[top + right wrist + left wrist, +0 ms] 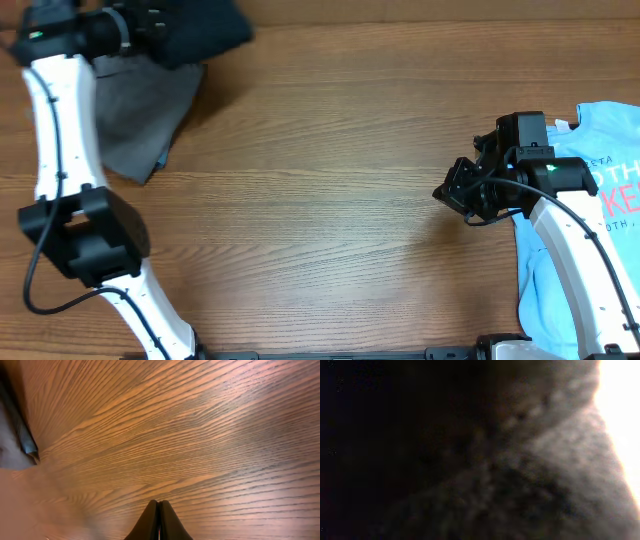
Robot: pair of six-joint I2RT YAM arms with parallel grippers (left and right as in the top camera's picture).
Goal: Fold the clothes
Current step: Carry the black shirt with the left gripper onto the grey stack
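Observation:
The black T-shirt [205, 30] hangs from my left gripper at the far left corner, partly over the grey shorts [140, 115]. My left gripper [150, 25] is buried in the black T-shirt. Its jaws are hidden, and the left wrist view shows only dark blurred fabric [520, 460] right against the lens. The light blue printed tee [600, 150] lies at the right edge, partly under my right arm. My right gripper [447, 195] is shut and empty, hovering over bare wood just left of the blue tee. Its closed fingertips show in the right wrist view [159, 510].
The wooden table [320, 180] spans the middle between the two piles. The left arm's base and links [85, 235] stand along the left side. The right arm's link [570, 250] crosses over the blue tee.

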